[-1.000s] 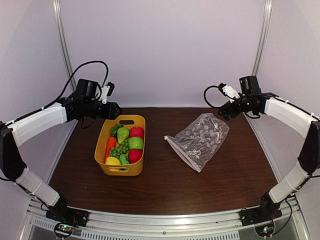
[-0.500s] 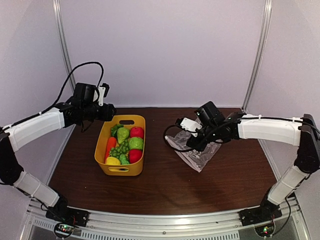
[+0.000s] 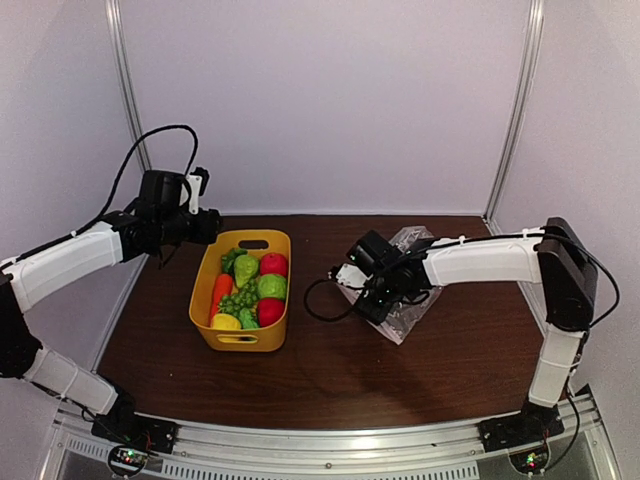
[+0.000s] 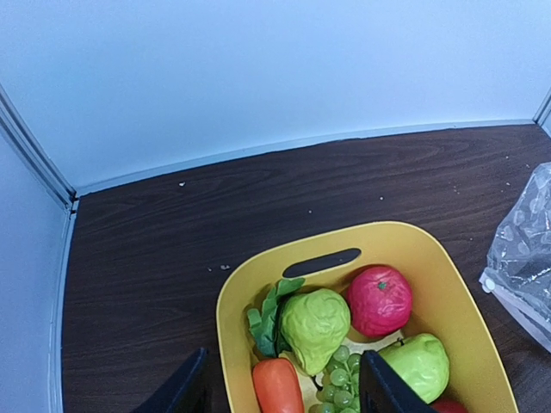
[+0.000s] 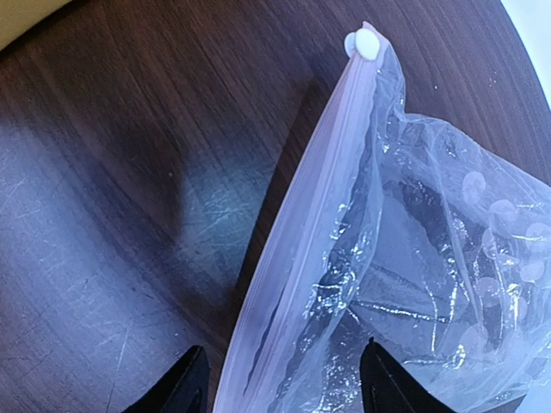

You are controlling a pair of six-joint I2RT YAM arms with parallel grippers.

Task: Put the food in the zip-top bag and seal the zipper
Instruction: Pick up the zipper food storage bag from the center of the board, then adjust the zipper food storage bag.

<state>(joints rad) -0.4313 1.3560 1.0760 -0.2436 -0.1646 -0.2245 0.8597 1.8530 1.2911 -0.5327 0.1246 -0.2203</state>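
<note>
Clear crinkly plastic with pale dots: your zip-top bag [image 3: 404,324] lies flat on the dark wood desk [image 3: 330,375], right of centre and apart from the yellow basket [image 3: 199,297]. Your right fingers [image 5: 185,385] hang low over its left, mouth edge. In the right wrist view they stand apart, one on each side of the zipper [image 5: 317,202], and neither pinches it. The strip runs away from the camera to a small white slider tab [image 5: 362,43] at its far end. All the food [image 3: 250,290] sits in the basket: a red apple [image 4: 379,299], a knobbly green pear [image 4: 315,323] with a leafy piece [image 4: 270,317] beside it, an orange carrot [image 4: 277,389], green grapes [image 4: 342,379] and a green apple [image 4: 418,366]. Your left fingers [image 4: 193,381] hover over the basket's far left corner, spread wide with nothing between them.
</note>
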